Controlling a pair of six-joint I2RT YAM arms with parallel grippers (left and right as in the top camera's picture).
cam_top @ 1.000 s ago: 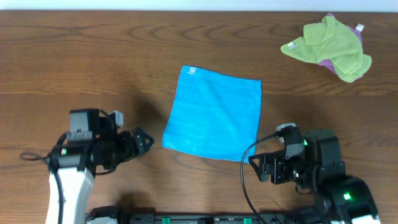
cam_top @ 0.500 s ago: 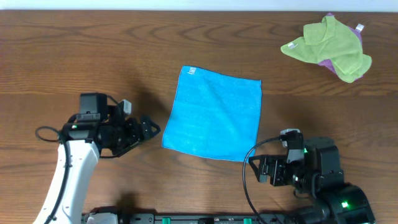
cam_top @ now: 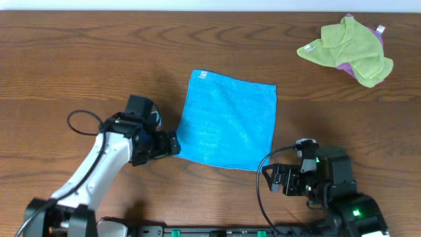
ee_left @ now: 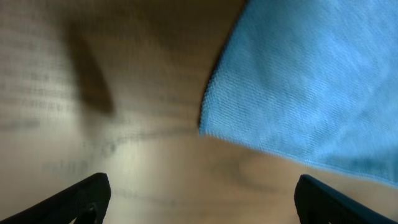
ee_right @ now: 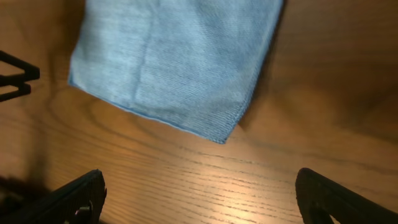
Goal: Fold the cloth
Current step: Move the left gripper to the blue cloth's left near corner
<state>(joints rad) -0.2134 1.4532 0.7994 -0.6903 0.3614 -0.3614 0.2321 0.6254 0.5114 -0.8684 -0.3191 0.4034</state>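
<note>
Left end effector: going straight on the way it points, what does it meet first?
Likely the table, the cloth's near corner just beside the open left end effector; height above the table unclear.

Cloth flat at table ctr.
L gripper just beside its near-left corner; R gripper by near-right corner; crumpled cloths far back-right.

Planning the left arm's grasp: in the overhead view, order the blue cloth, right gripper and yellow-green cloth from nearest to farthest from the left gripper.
From the left gripper:
1. blue cloth, its corner right beside it.
2. right gripper, near edge, to the right.
3. yellow-green cloth, far right corner.
</note>
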